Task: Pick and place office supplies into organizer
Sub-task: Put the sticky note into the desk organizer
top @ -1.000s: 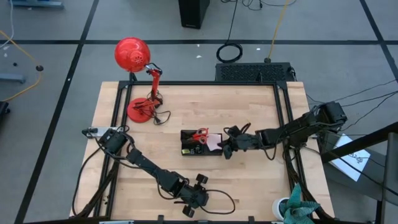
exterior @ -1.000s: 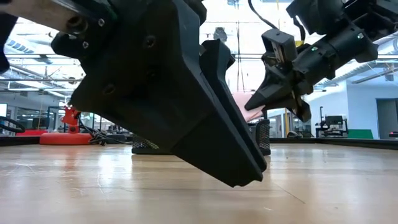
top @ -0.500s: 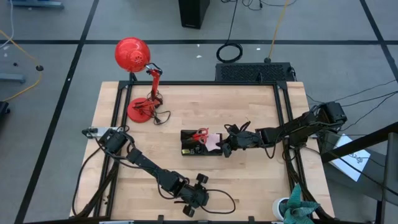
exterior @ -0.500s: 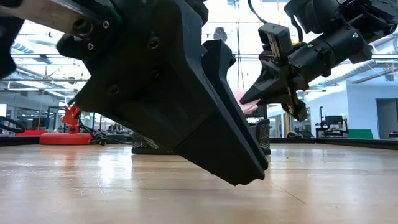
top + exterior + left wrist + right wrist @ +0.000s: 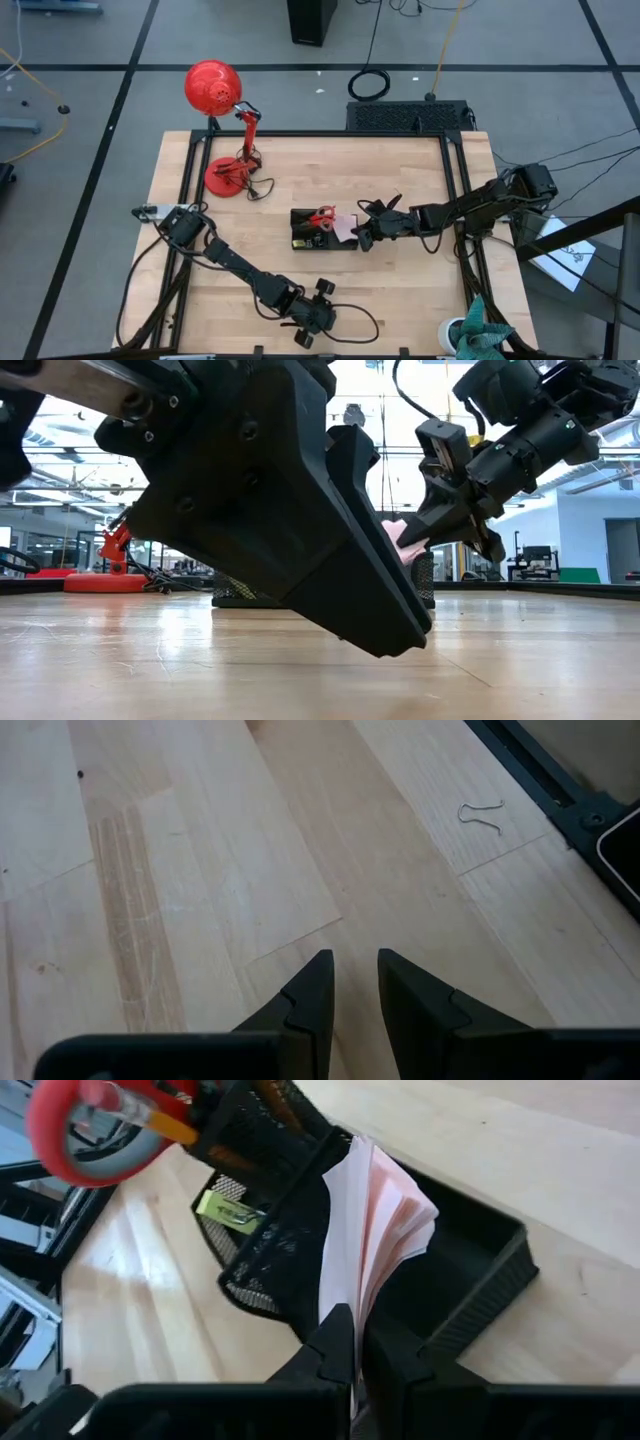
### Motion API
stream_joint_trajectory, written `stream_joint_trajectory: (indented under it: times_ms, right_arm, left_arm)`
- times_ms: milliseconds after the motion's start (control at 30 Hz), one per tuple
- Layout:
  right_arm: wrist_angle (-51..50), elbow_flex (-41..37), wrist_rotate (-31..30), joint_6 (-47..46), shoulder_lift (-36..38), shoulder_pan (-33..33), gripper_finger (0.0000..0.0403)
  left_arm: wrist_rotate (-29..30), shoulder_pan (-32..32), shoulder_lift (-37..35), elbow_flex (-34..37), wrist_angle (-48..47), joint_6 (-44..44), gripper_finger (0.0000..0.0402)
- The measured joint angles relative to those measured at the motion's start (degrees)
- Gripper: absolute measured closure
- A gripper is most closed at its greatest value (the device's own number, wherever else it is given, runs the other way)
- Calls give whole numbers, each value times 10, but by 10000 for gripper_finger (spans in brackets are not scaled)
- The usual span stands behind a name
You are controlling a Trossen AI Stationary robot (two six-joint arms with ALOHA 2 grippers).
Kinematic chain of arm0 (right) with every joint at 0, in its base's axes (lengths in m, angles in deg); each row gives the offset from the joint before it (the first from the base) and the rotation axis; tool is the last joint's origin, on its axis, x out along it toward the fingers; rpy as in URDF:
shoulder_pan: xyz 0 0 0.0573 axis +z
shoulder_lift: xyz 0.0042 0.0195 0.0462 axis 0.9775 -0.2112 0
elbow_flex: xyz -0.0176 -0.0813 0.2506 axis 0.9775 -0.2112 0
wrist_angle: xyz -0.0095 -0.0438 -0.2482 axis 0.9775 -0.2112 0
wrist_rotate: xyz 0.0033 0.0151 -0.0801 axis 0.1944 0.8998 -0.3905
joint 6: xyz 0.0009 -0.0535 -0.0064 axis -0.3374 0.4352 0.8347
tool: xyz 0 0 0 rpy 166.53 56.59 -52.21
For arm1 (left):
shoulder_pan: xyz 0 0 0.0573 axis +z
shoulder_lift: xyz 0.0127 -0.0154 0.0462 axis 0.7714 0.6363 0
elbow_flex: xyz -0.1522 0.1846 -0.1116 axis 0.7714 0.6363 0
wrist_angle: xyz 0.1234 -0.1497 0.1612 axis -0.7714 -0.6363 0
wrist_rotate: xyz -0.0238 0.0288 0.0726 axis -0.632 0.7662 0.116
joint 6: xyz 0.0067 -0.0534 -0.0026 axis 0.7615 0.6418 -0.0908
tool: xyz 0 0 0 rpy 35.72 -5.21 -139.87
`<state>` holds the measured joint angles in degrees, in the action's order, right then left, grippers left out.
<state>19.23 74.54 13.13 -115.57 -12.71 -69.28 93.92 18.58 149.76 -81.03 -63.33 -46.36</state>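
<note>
Right wrist view shows the sticky-note pad (image 5: 375,1230) pinched by one edge in the right claw (image 5: 358,1342), its pink and white leaves fanning loose at the free end. The pad hangs over the open, shallow compartment of the organizer (image 5: 490,1285), the black mesh tray's rim just below it. Beside that compartment stands the tray's taller mesh cup, which holds the red-handled scissors (image 5: 85,1125) and an orange pencil (image 5: 150,1120); a small yellow-green piece (image 5: 228,1210) shows through the mesh wall.

In the high view the organizer (image 5: 300,243) sits near the middle of the tabletop (image 5: 400,170), with the right claw (image 5: 360,235) at its right end and the pad (image 5: 345,228) showing as a pale patch there. The low view shows the pad (image 5: 408,538) raised clear of the tray's bottom.

So the step in hand looks like the placing of the pad, and it reads as a late step, since I see no other supplies loose on the tabletop. The next move likely calls for lowering the pad flat into the shallow compartment, then spreading the fingers; the loose leaves could catch on the rim or on the cup's wall.

The left claw (image 5: 348,982) waits near the front edge of the tabletop, fingers slightly apart and holding nothing. The red desk lamp (image 5: 222,130) stands at the far left corner.
</note>
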Motion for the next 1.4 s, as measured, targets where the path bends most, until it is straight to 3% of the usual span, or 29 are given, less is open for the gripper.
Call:
stream_joint_trajectory:
  times_ms: [833, 1033, 1167, 1400]
  right_arm:
    - [36, 0, 1, 10, -9, 6, 399]
    - [68, 0, 34, 38, -8, 29, 399]
    - [67, 0, 33, 43, -4, 53, 399]
    - [31, 0, -6, 80, 57, 82, 399]
  left_arm:
    - [1, 4, 0, 0, -1, 0, 314]
    - [55, 3, 0, 0, 4, -25, 314]
    - [94, 4, 0, 0, 45, -41, 314]
    - [103, 7, -4, 0, 138, -78, 314]
